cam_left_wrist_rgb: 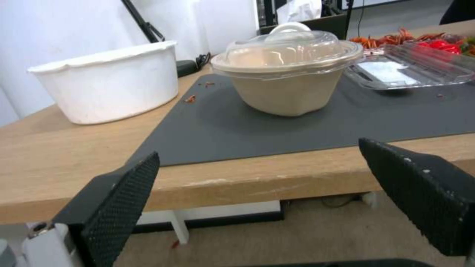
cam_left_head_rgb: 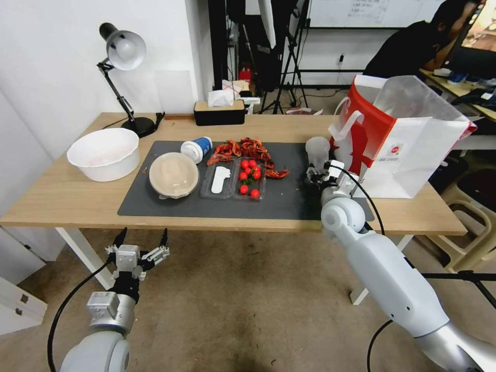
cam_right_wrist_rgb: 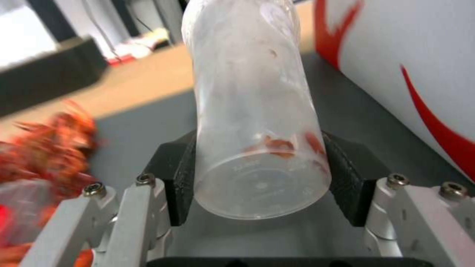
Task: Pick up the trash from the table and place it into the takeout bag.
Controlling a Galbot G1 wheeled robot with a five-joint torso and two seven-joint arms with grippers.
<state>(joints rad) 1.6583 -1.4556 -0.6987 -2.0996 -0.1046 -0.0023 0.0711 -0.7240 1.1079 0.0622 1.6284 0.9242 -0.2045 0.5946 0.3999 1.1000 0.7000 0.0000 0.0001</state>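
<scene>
Right wrist view: the right gripper (cam_right_wrist_rgb: 259,174) has its two black pads pressed against the base of the clear plastic cup (cam_right_wrist_rgb: 252,104), which holds red scraps. Head view places that cup at the dark mat's right end on the table (cam_left_head_rgb: 62,199), just beside the takeout bag (cam_left_head_rgb: 408,139). Thin walls may buckle or slip under the squeeze; tipping could spill scraps; the cup could catch the bag's rim. The left gripper (cam_left_head_rgb: 142,243) hangs spread wide just in front of the table's near edge.
</scene>
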